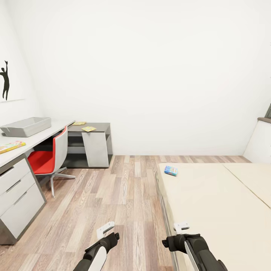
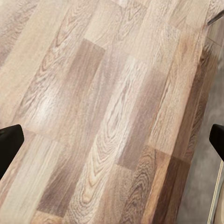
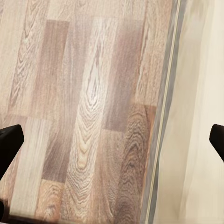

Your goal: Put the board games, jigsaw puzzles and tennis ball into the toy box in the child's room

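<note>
The light-grey toy box point(image 1: 26, 126) stands on the pale table point(image 1: 41, 137) at the left. A yellow-green-red board game point(image 1: 11, 146) lies flat on the table in front of it. Two thin yellowish jigsaw puzzles point(image 1: 79, 123) point(image 1: 89, 128) lie on the lower dark-grey section. A small blue board game point(image 1: 171, 170) rests near the far left corner of the beige bed point(image 1: 218, 203). My left gripper point(image 1: 107, 235) point(image 2: 112, 140) hangs open over the wood floor. My right gripper point(image 1: 178, 235) point(image 3: 112, 140) is open above the bed's near left edge. Both are empty. The tennis ball is out of view.
A red and white swivel chair point(image 1: 49, 158) is tucked under the table. White drawers point(image 1: 17, 192) stand at the near left. Wood-plank floor point(image 1: 124, 188) runs between table and bed. A white cabinet point(image 1: 261, 145) stands at the far right.
</note>
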Available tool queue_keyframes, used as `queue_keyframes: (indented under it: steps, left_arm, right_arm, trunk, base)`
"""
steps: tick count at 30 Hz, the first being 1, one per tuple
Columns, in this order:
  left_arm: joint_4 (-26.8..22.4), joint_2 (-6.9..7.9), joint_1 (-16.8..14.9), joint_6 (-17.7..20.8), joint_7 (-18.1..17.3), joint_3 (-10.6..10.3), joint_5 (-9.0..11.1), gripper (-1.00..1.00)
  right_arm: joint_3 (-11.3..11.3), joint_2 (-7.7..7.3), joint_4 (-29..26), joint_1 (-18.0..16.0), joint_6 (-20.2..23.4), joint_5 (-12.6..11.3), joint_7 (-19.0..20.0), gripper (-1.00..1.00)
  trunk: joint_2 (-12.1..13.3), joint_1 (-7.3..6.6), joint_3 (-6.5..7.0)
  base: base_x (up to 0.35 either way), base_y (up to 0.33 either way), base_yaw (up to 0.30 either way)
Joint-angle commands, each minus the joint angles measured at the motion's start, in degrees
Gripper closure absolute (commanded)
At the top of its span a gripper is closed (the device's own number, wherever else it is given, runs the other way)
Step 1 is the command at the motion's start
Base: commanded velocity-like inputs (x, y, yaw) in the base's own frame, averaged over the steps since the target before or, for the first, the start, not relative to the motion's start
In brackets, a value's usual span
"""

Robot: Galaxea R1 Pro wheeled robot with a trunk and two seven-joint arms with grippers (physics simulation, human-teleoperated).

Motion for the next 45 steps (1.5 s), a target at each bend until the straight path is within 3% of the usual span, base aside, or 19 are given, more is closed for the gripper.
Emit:
queue_keyframes:
  steps: [1, 45]
  left_arm:
    - [-0.1, 0.03, 0.0, 0.1, 0.5, -0.1, 0.5, -1.0]
    - [-0.1, 0.03, 0.0, 0.1, 0.5, -0.1, 0.5, -1.0]
  right_arm:
    - [0.0, 0.01, -0.1, 0.0, 0.2, 0.6, 0.4, -1.0]
    - [0.0, 0.04, -0.1, 0.0, 0.2, 0.6, 0.4, -1.0]
  trunk:
    - [0.0, 0.0, -0.06]
    - [0.0, 0.0, -0.06]
  base:
    - [-0.001, 0.0, -0.054]
    - [0.0, -0.016, -0.008]
